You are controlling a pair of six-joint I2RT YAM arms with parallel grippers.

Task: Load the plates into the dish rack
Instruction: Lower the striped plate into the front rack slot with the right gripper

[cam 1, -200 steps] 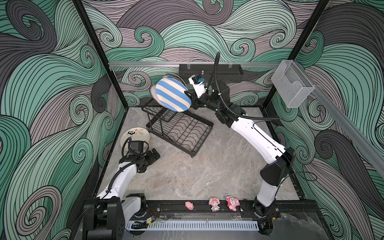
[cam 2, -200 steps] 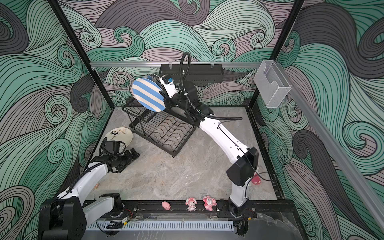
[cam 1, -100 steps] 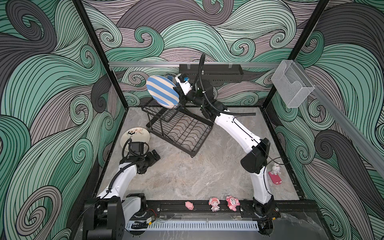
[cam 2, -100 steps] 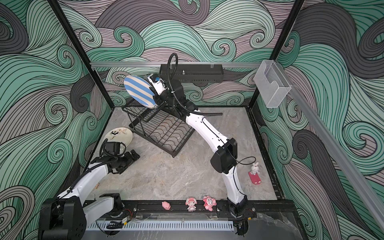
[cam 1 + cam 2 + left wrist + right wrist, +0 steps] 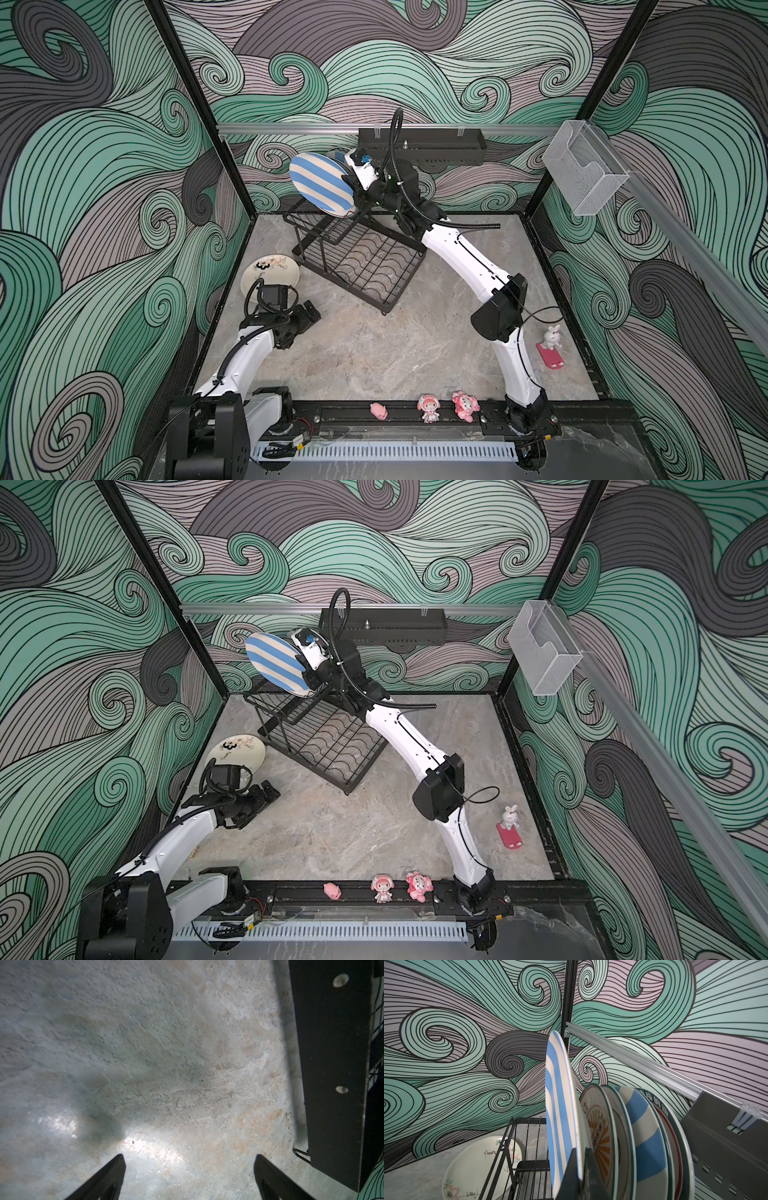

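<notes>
The right pincer (image 5: pixel 581 1150) is pressed together on the rim of a blue-and-cream striped plate (image 5: pixel 560 1105), one finger on each face, and holds it on edge above the far end of the black wire rack (image 5: pixel 365 257). In both top views the striped plate (image 5: pixel 320 189) tilts over the raised upper tier, its face turned toward the left wall. Whether its lower edge sits in a slot is hidden behind the pincer. Just beside it stands a row of plates already upright in the rack: a sunburst plate (image 5: pixel 600 1132), a green-rimmed plate (image 5: pixel 619 1124), a second striped plate (image 5: pixel 645 1136) and a plate with Chinese writing (image 5: pixel 658 1103) – packed close, rim by rim. A flowered plate (image 5: pixel 272 272) (cream, with a black "3") lies flat on the table (image 5: pixel 374 353), near the rack's left corner and apart from it. The left pincer (image 5: pixel 189 1156) is spread wide and holds nothing – it hangs low over bare table, near the flowered plate.
</notes>
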